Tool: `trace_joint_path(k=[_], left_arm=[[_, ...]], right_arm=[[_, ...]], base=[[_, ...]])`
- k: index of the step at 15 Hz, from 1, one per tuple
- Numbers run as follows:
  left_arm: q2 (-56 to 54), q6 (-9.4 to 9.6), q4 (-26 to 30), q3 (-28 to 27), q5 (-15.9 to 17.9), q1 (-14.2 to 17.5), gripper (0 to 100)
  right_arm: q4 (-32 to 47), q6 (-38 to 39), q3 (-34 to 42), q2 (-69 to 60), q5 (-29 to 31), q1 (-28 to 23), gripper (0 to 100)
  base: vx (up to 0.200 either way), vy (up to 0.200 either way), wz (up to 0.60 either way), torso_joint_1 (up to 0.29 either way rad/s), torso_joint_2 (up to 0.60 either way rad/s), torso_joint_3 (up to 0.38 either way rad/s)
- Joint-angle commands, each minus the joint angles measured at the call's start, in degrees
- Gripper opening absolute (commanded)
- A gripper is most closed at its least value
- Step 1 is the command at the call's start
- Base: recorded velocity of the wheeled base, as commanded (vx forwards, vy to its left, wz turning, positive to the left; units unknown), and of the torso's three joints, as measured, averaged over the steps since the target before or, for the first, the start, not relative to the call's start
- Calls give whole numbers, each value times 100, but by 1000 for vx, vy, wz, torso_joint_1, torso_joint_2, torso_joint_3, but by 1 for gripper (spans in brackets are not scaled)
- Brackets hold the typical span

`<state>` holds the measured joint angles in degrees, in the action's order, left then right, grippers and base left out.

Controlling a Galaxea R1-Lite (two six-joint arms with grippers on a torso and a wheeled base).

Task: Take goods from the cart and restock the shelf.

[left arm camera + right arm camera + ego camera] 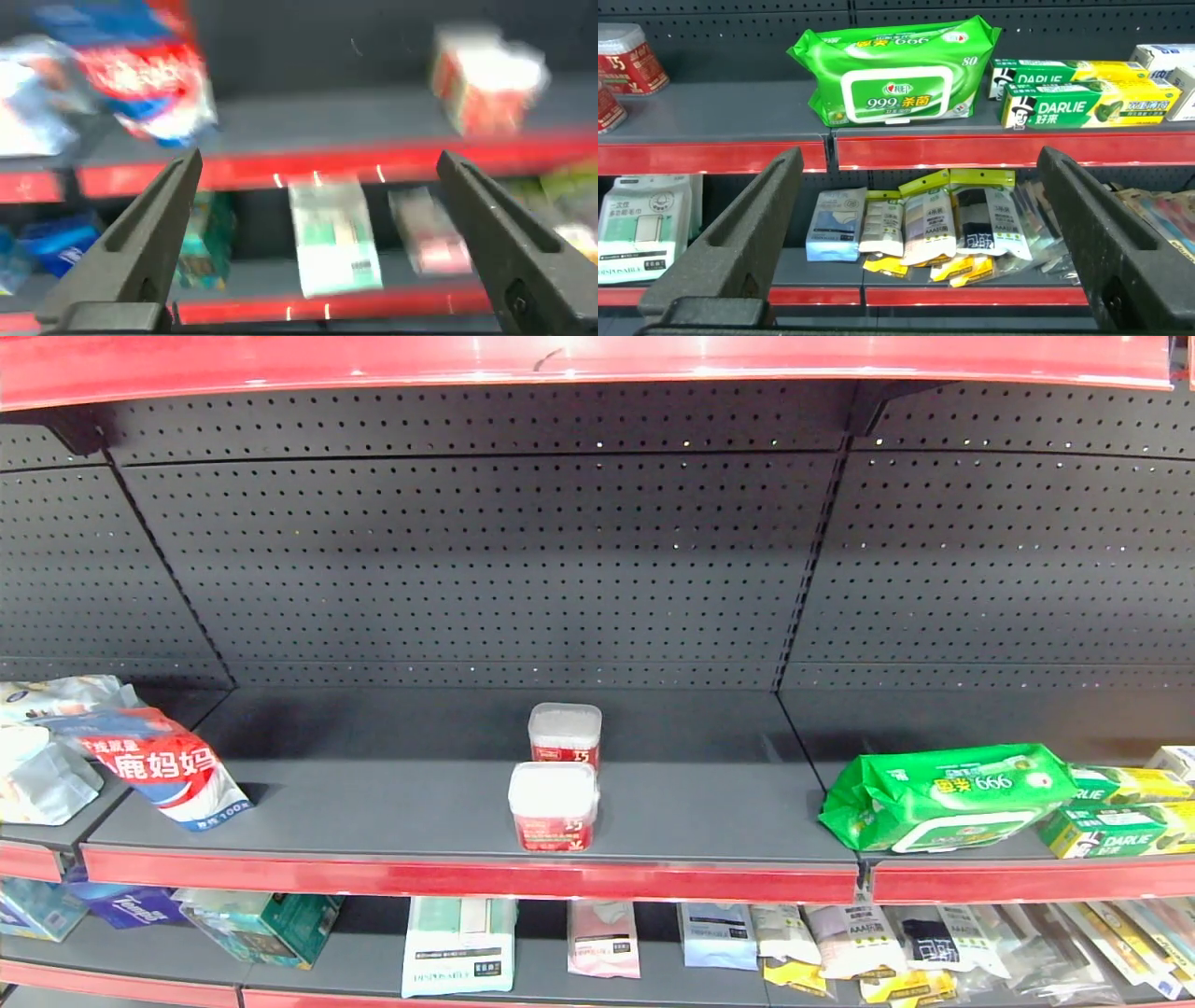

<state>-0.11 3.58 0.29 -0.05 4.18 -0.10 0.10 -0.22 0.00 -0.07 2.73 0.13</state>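
- The dark grey metal shelf point(448, 812) with a red front edge is carrying two square clear-lidded tubs with red labels.
- The front tub point(553, 805) is standing near the middle of the front edge. The rear tub point(565, 735) is sitting just behind it, its lower part hidden by the front one.
- A green soft pack of wipes point(948, 793) is lying at the front edge of the right-hand section. Just beside it, green-and-yellow cardboard toothpaste boxes point(1111, 821) are being cut off by the frame.
- A red, white and blue plastic bag point(163, 765) is leaning near the shelf's left front corner.
- The left end effector point(318, 163) is hanging wide open and empty before the red edge; the goods behind it are hard to make out.
- The right end effector point(922, 154) is gaping open, gripping nothing, before the hanging sachets point(924, 219) on the lower shelf point(813, 271).
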Motion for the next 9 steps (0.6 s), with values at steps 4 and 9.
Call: trace_joint_path(k=[4,9], left_arm=[[11,-464,-20,-4,-260,1,100],[11,-420,-12,-4,-251,1,100]], right_arm=[[-1,-4,0,7,-1,4,100],[-1,-4,-9,7,8,4,100]], base=[[0,0,0,0,0,0],[0,0,0,0,0,0]])
